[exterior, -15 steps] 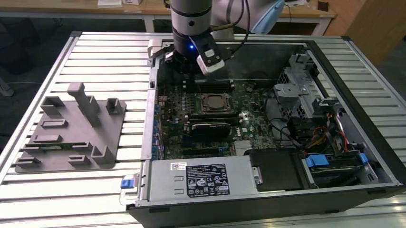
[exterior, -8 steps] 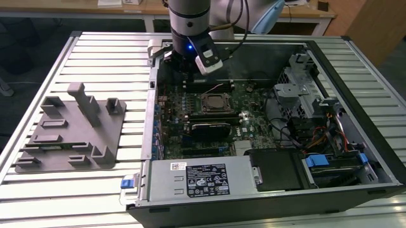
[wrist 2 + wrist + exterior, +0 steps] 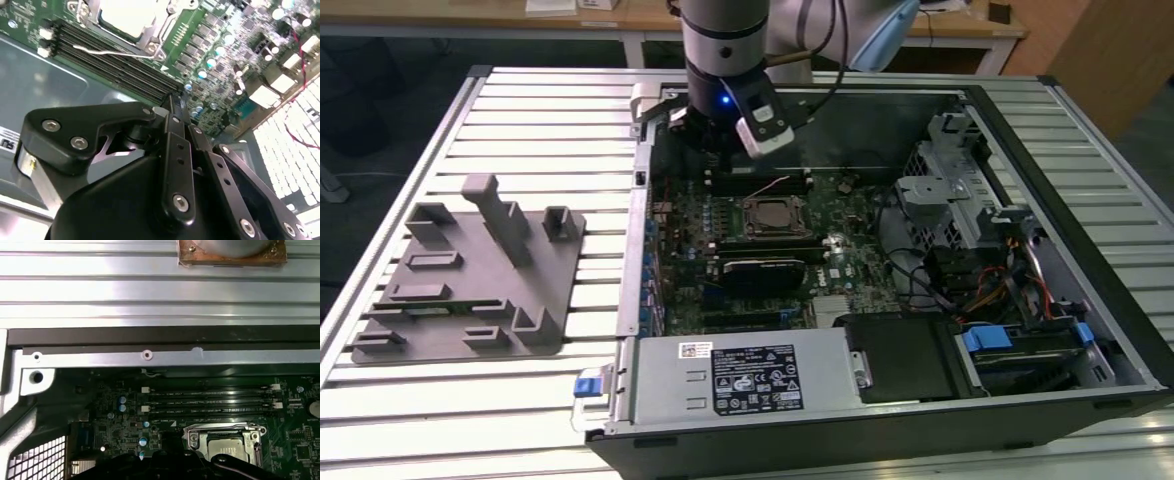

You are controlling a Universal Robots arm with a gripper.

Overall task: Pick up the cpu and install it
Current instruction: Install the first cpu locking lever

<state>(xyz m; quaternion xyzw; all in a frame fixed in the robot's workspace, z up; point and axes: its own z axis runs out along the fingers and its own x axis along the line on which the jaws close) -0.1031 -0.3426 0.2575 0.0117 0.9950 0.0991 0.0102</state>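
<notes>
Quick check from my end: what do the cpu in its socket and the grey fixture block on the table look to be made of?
The cpu looks metal-topped: a pale silver-grey, slightly shiny square cap inside a metal socket frame. The fixture block looks like matte grey plastic, uniform in colour with no glints, possibly printed or moulded. The hand looks like black matte plastic or coated metal, with bright screws.

- Even overhead light falls on the ribbed silver metal table (image 3: 520, 130); shadows there are soft.
- Inside the open black computer case (image 3: 1067, 160) beside it, the green motherboard (image 3: 787, 250) lies dimmer.
- In the second wrist view, the square silver cpu (image 3: 127, 15) glares white, and the black gripper (image 3: 172, 107) is sharp.
</notes>
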